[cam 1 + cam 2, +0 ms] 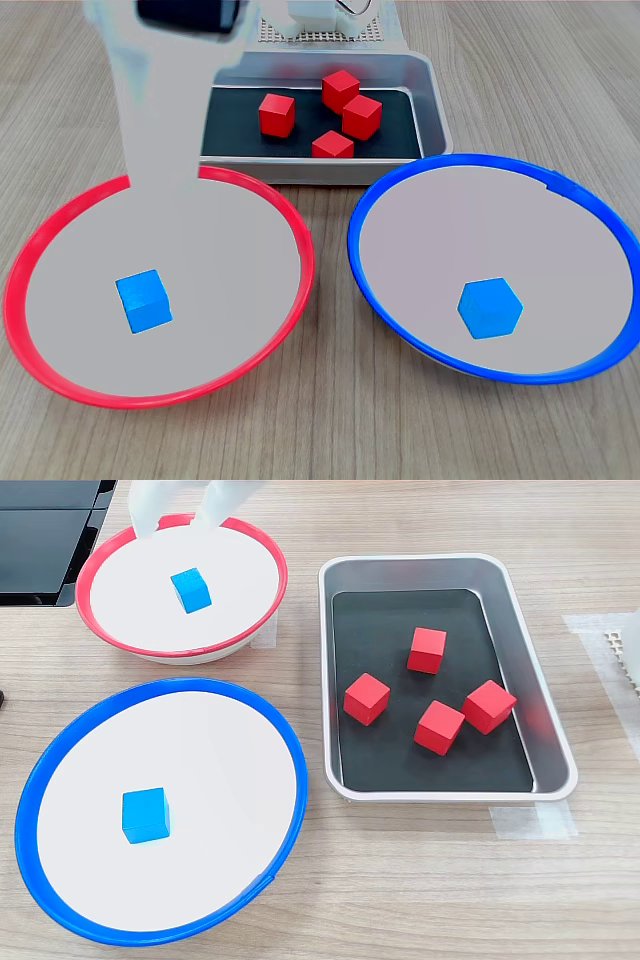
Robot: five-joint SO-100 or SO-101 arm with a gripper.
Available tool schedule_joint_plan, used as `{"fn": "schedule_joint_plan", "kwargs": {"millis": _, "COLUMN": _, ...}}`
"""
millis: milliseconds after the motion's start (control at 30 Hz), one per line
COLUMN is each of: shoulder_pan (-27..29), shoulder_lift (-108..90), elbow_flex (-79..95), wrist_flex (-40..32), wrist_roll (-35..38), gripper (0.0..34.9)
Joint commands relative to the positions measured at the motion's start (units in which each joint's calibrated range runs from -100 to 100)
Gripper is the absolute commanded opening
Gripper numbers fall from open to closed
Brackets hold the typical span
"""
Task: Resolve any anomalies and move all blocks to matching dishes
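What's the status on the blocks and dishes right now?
Hand open, empty, over red-rimmed dish. Blue block wrongly in that dish; other blue block in blue-rimmed dish. Four red blocks in metal tray. Nothing in the way.

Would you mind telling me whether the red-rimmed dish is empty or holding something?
Not empty: the red-rimmed dish holds one blue block on its pale floor, seen in both exterior views. No red block is in it.
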Motion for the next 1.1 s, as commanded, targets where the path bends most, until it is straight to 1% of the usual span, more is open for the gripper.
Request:
{"fn": "schedule_joint_plan", "kwargs": {"millis": 0, "shoulder_pan": 3.6, "shoulder_lift": 5.4, "elbow_flex": -7.1, "wrist_flex": -2.3, "wrist_roll": 4.7, "gripper": 12.6}}
{"fn": "schedule_joint_plan", "kwargs": {"millis": 133, "shoulder_pan": 4.8, "shoulder_lift": 9.1, "elbow_flex": -9.2, "wrist_flex": -4.2, "wrist_roll": 6.5, "gripper": 12.9}}
{"fn": "schedule_joint_plan", "kwargs": {"millis": 267, "shoulder_pan": 5.6, "shoulder_lift": 10.7, "elbow_flex": -9.2, "wrist_flex": -4.1, "wrist_roll": 8.2, "gripper": 14.0}}
{"fn": "schedule_joint_plan", "kwargs": {"millis": 500, "shoulder_pan": 6.4, "shoulder_lift": 13.5, "elbow_flex": -9.3, "wrist_flex": -4.9, "wrist_roll": 8.8, "gripper": 14.4}}
{"fn": "schedule_joint_plan", "kwargs": {"millis": 733, "shoulder_pan": 4.9, "shoulder_lift": 15.0, "elbow_flex": -9.5, "wrist_flex": -5.2, "wrist_roll": 8.8, "gripper": 14.4}}
{"fn": "schedule_joint_plan", "kwargs": {"millis": 867, "shoulder_pan": 3.8, "shoulder_lift": 15.3, "elbow_flex": -10.8, "wrist_flex": -5.0, "wrist_roll": 8.4, "gripper": 15.2}}
{"fn": "schedule_joint_plan", "kwargs": {"millis": 1067, "shoulder_pan": 2.8, "shoulder_lift": 15.9, "elbow_flex": -11.1, "wrist_flex": -4.0, "wrist_roll": 8.8, "gripper": 14.9}}
